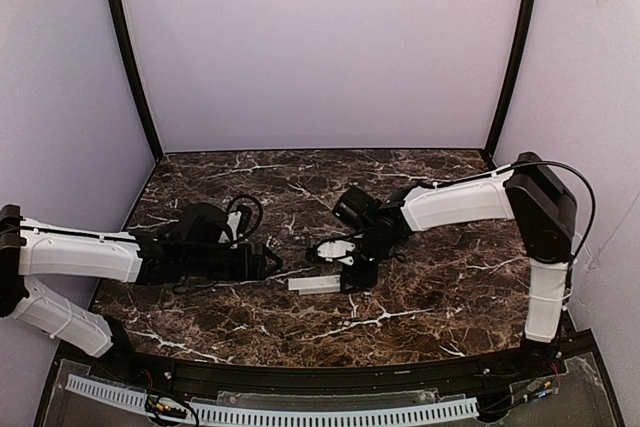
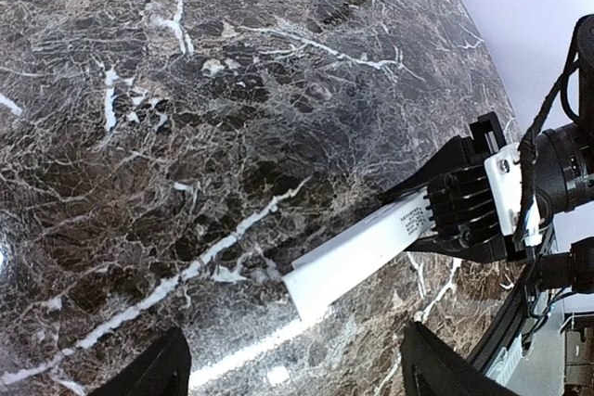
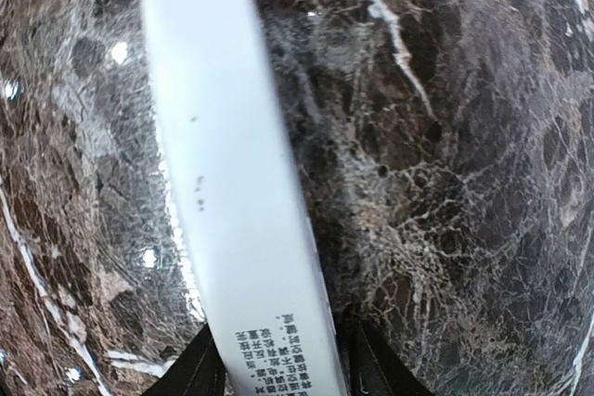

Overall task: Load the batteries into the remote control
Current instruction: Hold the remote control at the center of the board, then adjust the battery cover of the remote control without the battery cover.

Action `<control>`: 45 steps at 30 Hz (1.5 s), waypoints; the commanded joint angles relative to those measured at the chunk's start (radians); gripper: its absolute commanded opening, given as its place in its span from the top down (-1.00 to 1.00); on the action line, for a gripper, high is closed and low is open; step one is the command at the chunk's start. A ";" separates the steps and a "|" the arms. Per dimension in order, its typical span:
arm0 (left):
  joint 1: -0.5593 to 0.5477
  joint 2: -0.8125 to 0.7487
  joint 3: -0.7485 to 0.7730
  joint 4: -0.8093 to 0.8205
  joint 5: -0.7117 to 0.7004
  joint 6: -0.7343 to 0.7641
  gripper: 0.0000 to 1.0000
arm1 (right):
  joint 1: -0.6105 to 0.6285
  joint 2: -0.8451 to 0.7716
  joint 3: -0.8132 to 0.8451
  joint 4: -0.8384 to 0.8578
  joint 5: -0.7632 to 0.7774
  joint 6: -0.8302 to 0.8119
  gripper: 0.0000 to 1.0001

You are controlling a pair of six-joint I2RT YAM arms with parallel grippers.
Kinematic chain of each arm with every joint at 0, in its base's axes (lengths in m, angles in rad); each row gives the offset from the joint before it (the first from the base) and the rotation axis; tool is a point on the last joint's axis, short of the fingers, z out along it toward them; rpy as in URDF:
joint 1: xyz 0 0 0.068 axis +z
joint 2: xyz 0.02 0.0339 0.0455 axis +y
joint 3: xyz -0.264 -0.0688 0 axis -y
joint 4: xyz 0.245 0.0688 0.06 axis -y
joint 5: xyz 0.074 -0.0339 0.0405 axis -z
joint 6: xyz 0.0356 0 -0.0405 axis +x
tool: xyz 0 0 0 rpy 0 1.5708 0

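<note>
Your right gripper has its jaws drawn in narrow around one end of the remote control. In the right wrist view the white body runs straight out from between the two fingers, with small printed text showing at the gripped end. You cannot tell from these views whether the remote rests on the marble table or hangs just above it.

The remote's long axis runs left to right across the table. Its free end points toward your left gripper, which sits just beside that end without touching it, jaws spread wide with nothing between them. In the left wrist view the free end lies ahead, roughly centred between the open fingers, and the stick slants up and away to the right gripper. The left arm is therefore the one nearer the free end, and a short advance along the remote's axis should bring it on.

No batteries show in any view, and no open compartment either; the face you see is white with small printed text. By the look of it, loading has not begun.

On the remote's near and far sides there is only bare marble, and the table's edges are well apart from it. The tight spot is the short gap between the remote's free end and the left fingers.
</note>
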 commanded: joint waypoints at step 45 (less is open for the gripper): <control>0.025 0.398 0.109 0.232 0.138 0.045 0.25 | 0.040 0.031 -0.010 0.002 0.032 0.113 0.38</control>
